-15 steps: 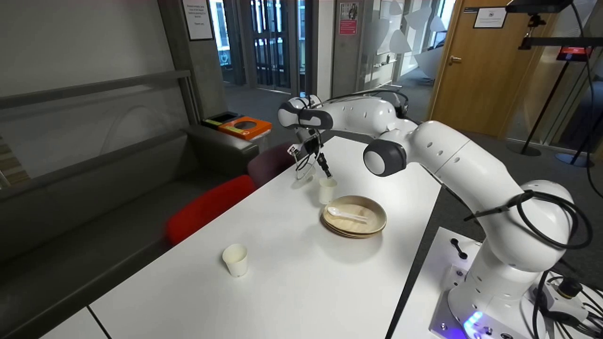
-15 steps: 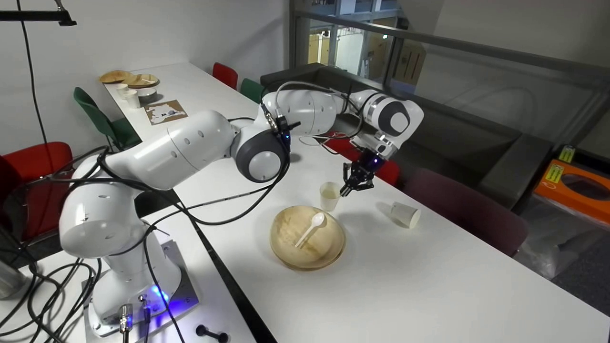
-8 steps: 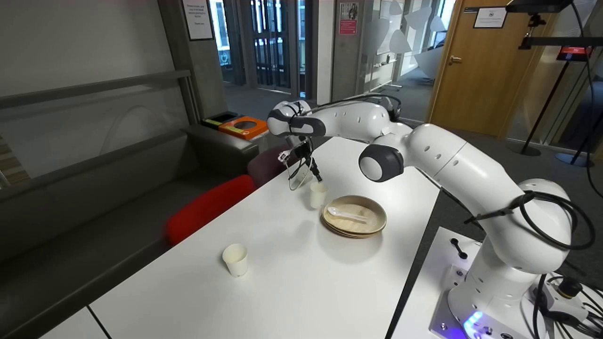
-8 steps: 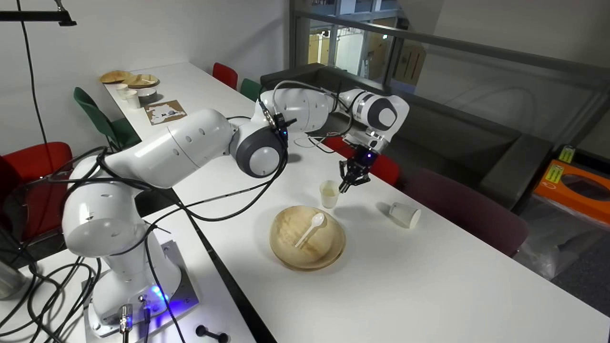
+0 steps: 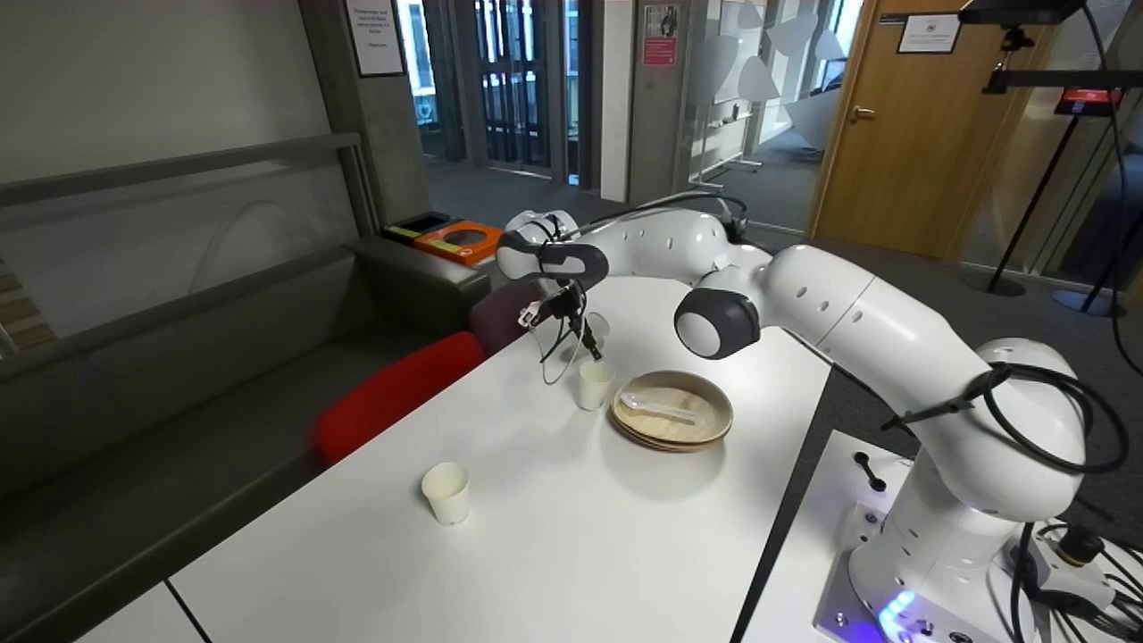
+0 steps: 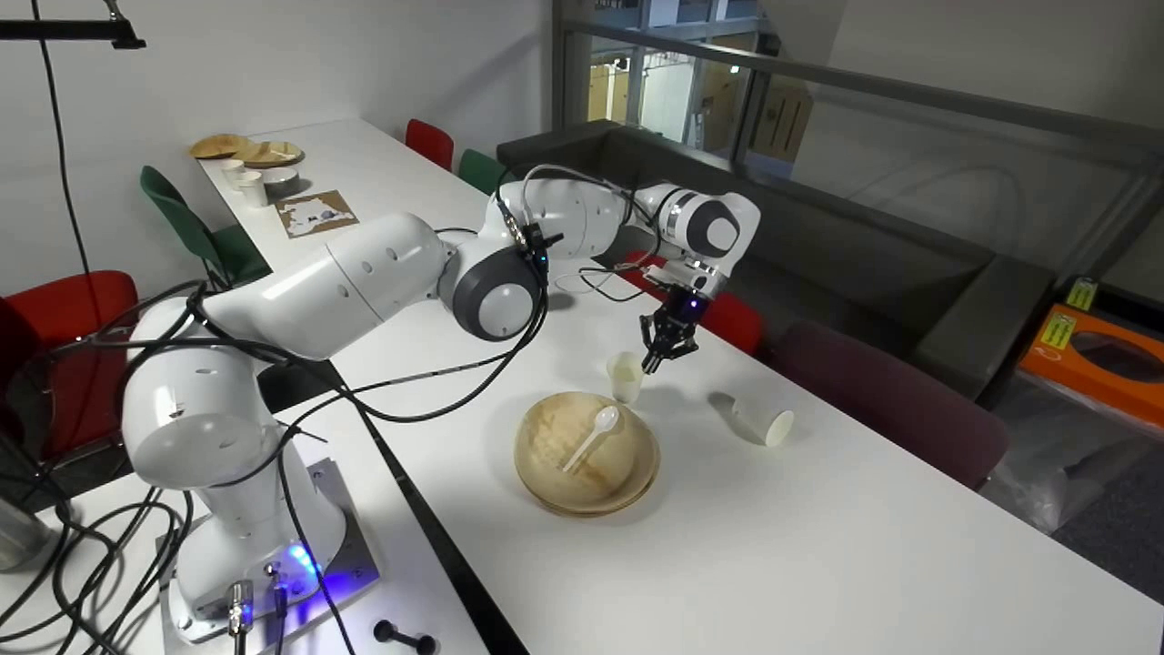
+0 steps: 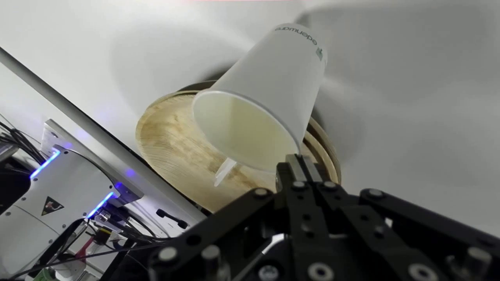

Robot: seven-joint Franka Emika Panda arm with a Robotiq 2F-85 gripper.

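White worktop (image 6: 891,546) stood beside a sofa (image 6: 873,246). Tool (image 7: 301,159) was pressed together, pinching a cup (image 7: 273,78) by its rim, near stacked plates (image 6: 548,455) carrying a spoon (image 6: 607,419); couldn't tell if the cup's base touched down. Grip looked done, letting go not yet. A sideways cup (image 6: 760,421) and an upright cup (image 5: 447,494) sat apart, ungripped.

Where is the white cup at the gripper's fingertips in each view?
In an exterior view: the cup is slightly below centre, left of the plate stack.
In an exterior view: the cup is slightly below centre, the plate stack lower left.
Wrist view: the cup is upper centre, partly covering the plate stack.
Shared landmark: that plate stack.
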